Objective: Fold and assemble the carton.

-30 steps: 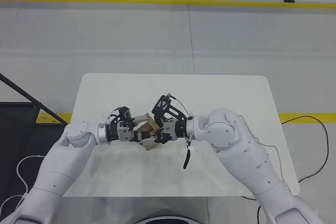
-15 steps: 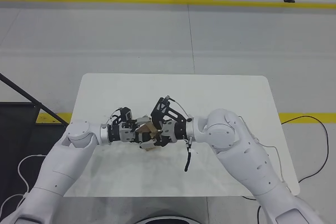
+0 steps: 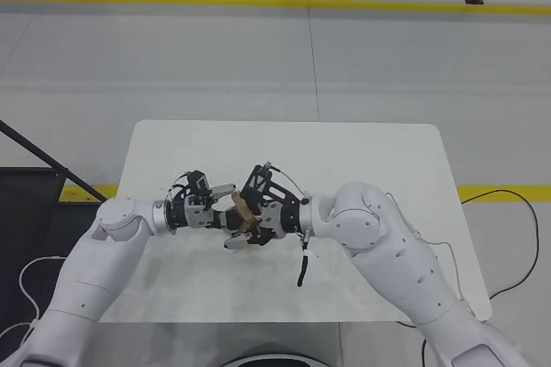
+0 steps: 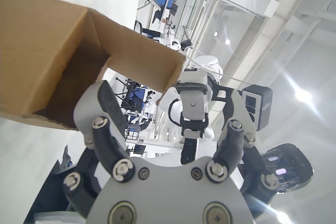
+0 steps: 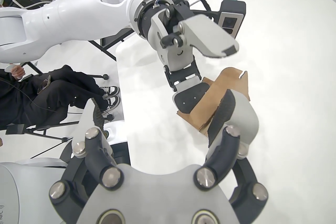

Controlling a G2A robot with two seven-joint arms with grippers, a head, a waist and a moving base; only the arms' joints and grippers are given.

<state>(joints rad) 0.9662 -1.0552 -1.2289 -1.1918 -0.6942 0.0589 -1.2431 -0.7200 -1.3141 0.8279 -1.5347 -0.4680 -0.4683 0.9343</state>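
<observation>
A small brown carton (image 3: 242,207) is held above the white table (image 3: 367,165), between the two grippers. In the left wrist view the carton (image 4: 52,51) is an open tube with one flap bent out. My left gripper (image 3: 219,204) is open wide, and one of its fingers (image 5: 189,99) lies against the carton's side (image 5: 231,80) while the other sticks up free. My right gripper (image 5: 162,101) is also open, with one pad (image 5: 231,109) pressed on the carton's near edge. The carton sits squeezed between those two single fingers.
A black cable (image 3: 303,261) dangles from the right forearm over the table's front part. A dark rack (image 3: 18,229) stands off the table's left side. Bare table surface lies behind and to the right of the arms.
The left gripper has drawn slightly left. The carton has turned and risen a little. The right gripper has shifted a bit to the left with it.
</observation>
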